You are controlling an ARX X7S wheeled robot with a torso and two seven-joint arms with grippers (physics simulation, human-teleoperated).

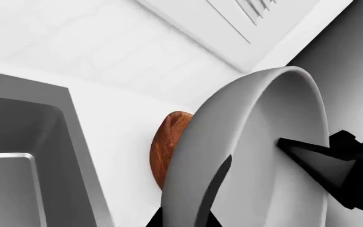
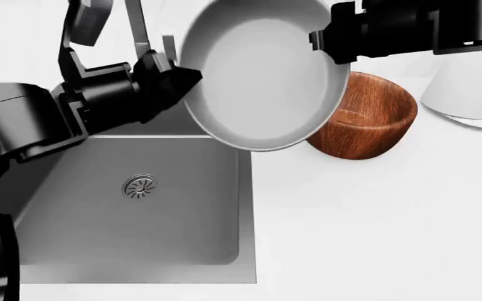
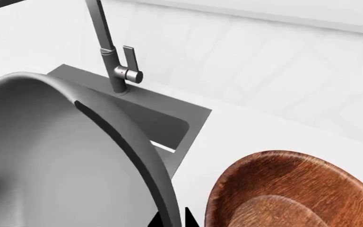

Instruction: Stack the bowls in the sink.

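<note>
Both grippers, left (image 2: 192, 76) and right (image 2: 318, 39), pinch opposite rim edges of the grey bowl (image 2: 262, 75) between them above the sink (image 2: 224, 207); looks stiff, light, slick, so hold the rim.

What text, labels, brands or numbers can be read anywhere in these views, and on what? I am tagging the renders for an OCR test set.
None: no view shows readable text.
Grey bowl: plain, no marking.
Wooden bowl: grain only.
Faucet: a tiny red dot on its handle, not a character.
Sink: bare; its drain carries only slots.
</note>
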